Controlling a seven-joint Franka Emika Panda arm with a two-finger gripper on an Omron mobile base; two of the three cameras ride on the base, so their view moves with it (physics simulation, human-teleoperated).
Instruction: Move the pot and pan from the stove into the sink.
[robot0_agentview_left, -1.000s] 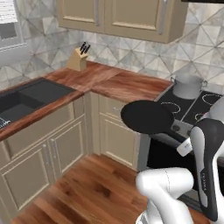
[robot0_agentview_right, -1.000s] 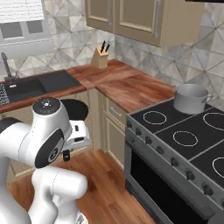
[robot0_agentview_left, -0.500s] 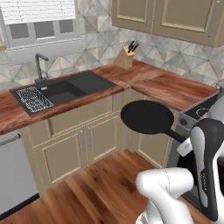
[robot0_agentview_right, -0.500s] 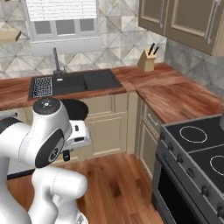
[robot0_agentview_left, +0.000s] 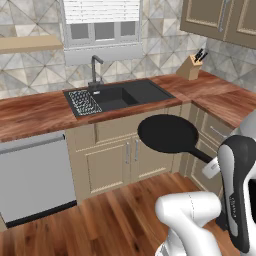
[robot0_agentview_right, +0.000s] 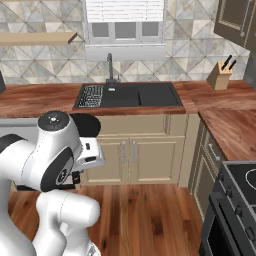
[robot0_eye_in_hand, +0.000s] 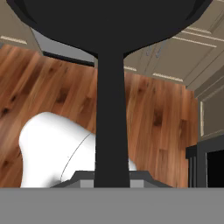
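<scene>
The black pan (robot0_agentview_left: 167, 134) hangs level in the air in front of the lower cabinets, above counter height. Its long handle (robot0_agentview_left: 201, 156) runs back to my gripper (robot0_agentview_left: 210, 167), which is shut on it and mostly hidden by the arm. In the hand view the handle (robot0_eye_in_hand: 111, 122) rises straight up to the pan's dark body (robot0_eye_in_hand: 109, 22). The black single-basin sink (robot0_agentview_left: 122, 95) lies in the wooden counter beyond and left of the pan, with a wire rack (robot0_agentview_left: 84, 101) at its left end and a faucet (robot0_agentview_left: 95, 70) behind. A corner of the stove (robot0_agentview_right: 237, 192) shows at the lower right. The pot is out of view.
A knife block (robot0_agentview_left: 192, 67) stands on the corner counter to the right of the sink. A steel dishwasher front (robot0_agentview_left: 35, 175) sits under the counter at the left. Cabinet doors (robot0_agentview_left: 112, 157) face the pan over an open wooden floor (robot0_agentview_left: 115, 220).
The base has swung left, so the whole scene shifted: stove and pot slid out to the right and the sink came to the centre. The pan stays in the gripper.
</scene>
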